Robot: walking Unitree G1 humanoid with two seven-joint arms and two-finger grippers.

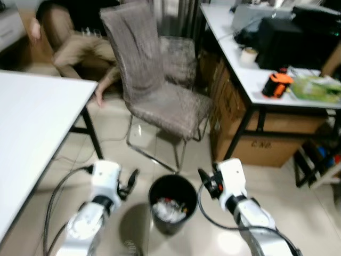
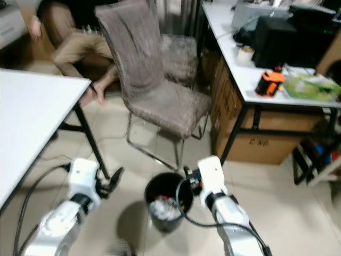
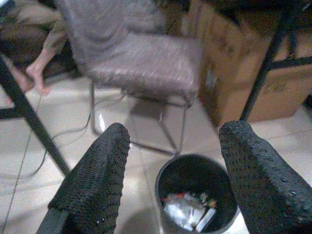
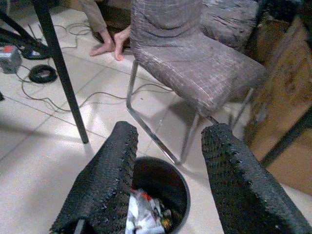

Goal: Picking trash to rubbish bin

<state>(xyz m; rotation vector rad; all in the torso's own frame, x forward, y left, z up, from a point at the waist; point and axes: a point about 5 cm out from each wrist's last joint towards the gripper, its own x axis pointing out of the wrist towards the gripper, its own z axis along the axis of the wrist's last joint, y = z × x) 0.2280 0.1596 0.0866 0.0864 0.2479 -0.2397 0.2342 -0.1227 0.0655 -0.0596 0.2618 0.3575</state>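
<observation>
I hold both white arms over the tiled floor (image 1: 277, 181), flanking a round black rubbish bin (image 1: 171, 202). The left gripper (image 1: 131, 181) and right gripper (image 1: 205, 178) are held well above its rim, jaws spread apart, empty. Crumpled white and coloured trash (image 1: 169, 209) lies inside. A woven grey chair (image 1: 154, 80) stands behind.
</observation>
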